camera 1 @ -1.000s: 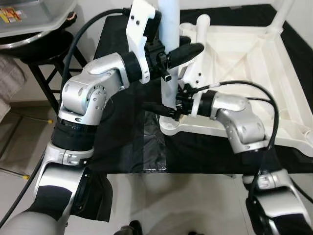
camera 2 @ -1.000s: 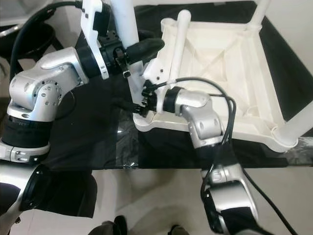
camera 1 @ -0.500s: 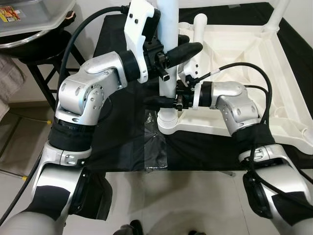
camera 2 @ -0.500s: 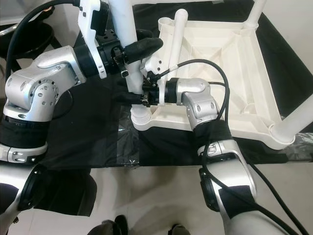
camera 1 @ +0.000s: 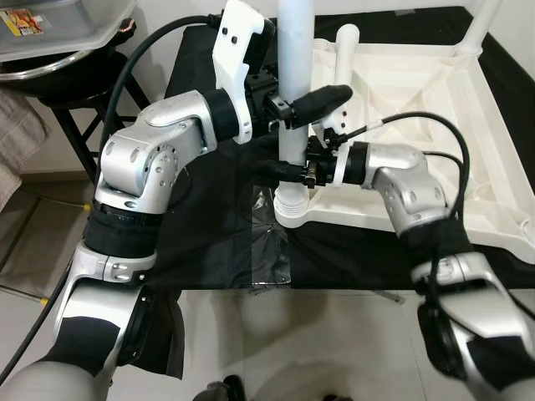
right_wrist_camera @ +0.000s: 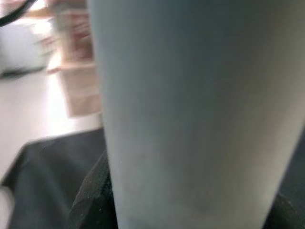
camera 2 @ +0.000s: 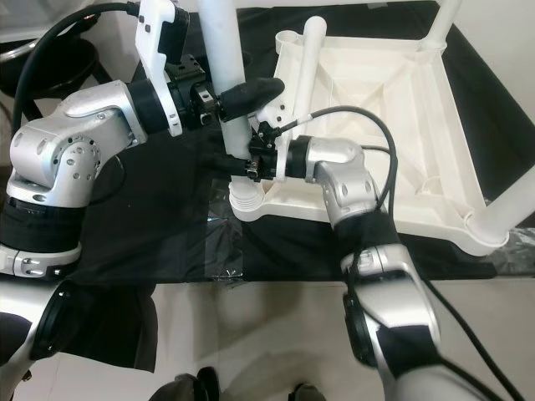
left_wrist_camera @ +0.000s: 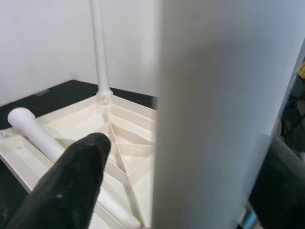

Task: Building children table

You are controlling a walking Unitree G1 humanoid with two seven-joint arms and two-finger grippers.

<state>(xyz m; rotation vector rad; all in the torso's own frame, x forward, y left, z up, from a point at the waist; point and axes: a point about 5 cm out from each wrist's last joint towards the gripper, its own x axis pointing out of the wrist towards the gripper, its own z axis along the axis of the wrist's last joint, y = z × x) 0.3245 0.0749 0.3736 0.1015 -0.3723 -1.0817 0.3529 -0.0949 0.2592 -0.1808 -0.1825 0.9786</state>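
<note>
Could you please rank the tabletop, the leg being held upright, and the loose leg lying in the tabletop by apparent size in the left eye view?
1. Tabletop, by far the largest.
2. Held leg, though its nearness to the camera and cropped top make this uncertain.
3. Loose leg.

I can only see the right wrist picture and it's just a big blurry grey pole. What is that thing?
Observer: It's a white table leg, standing upright at the near corner of an upside-down white tabletop.
Operator: Who's holding it?
Observer: Just the right gripper. The left gripper is open around it higher up, the right gripper clamps it lower down, just above the corner socket.
Operator: Are there more legs?
Observer: Yes, one loose leg lies on the tabletop, and another stands at the far corner.
</note>
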